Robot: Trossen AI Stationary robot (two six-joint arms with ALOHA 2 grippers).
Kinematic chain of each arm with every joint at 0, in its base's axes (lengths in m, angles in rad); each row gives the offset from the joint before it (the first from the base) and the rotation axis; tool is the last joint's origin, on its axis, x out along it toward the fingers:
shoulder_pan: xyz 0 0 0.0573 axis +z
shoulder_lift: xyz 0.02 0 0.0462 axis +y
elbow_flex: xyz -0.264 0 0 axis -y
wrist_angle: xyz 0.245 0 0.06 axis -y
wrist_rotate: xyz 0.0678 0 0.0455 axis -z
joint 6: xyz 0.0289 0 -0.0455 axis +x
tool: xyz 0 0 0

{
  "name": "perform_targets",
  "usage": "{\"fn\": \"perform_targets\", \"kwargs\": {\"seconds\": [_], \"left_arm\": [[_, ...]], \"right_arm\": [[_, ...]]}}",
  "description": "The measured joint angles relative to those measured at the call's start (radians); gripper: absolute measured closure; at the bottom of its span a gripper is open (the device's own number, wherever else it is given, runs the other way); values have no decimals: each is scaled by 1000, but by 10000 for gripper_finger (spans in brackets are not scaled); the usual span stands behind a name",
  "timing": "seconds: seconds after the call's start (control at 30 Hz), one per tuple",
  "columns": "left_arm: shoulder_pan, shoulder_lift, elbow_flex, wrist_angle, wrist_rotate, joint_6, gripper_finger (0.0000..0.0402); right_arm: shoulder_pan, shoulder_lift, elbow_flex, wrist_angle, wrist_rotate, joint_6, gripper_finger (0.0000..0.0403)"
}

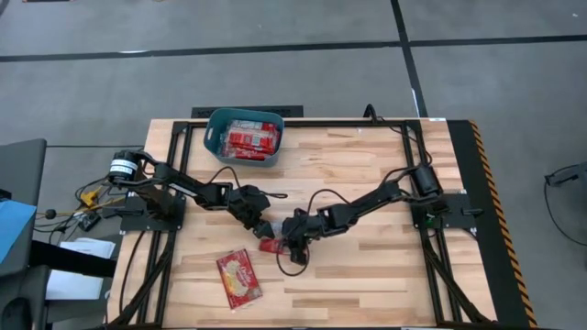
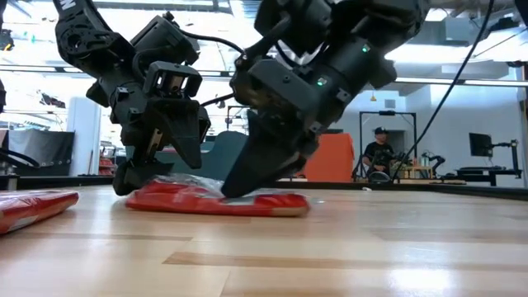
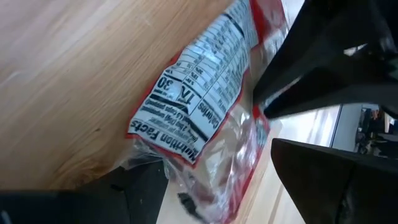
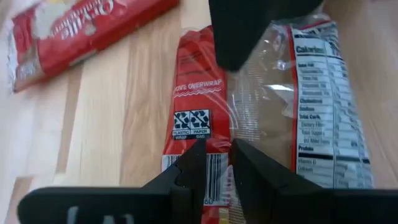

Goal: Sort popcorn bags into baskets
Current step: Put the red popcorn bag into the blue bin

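One popcorn bag (image 1: 271, 244) lies flat on the table's middle, its clear nutrition-label side up (image 3: 205, 106). My right gripper (image 4: 215, 163) comes down on it from the right, its fingers open over the wrap. My left gripper (image 3: 214, 162) is open at the bag's other end (image 2: 144, 196), one finger on each side. A second red popcorn bag (image 1: 238, 278) lies flat nearer the near edge. The teal basket (image 1: 213, 128) stands at the far edge with several red bags inside. My right gripper is open over a raised fold of the wrap (image 4: 214, 134) along the middle of the bag's back, beside the barcode. Its fingers (image 2: 247, 177) slant down from above and from the right. The bag stays flat on the table. My left gripper: I cannot tell whether its fingers touch the bag.
The two grippers stand close together over the same bag (image 2: 206, 202). Bare wood lies right of the bag and toward the near edge. Black frame rails (image 1: 431, 266) run along the table's left and right sides. A person sits far off in the room (image 2: 379, 153).
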Motion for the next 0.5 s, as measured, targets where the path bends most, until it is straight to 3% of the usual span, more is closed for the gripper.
{"fn": "perform_targets", "kwargs": {"seconds": [0.27, 0.5], "left_arm": [[-4, 0, 0, 6, -17, -33, 142], [-5, 2, -1, 2, -57, -40, 233]], "right_arm": [[-29, 23, 3, 63, -37, -11, 296], [-15, -21, 0, 35, -16, -11, 296]]}}
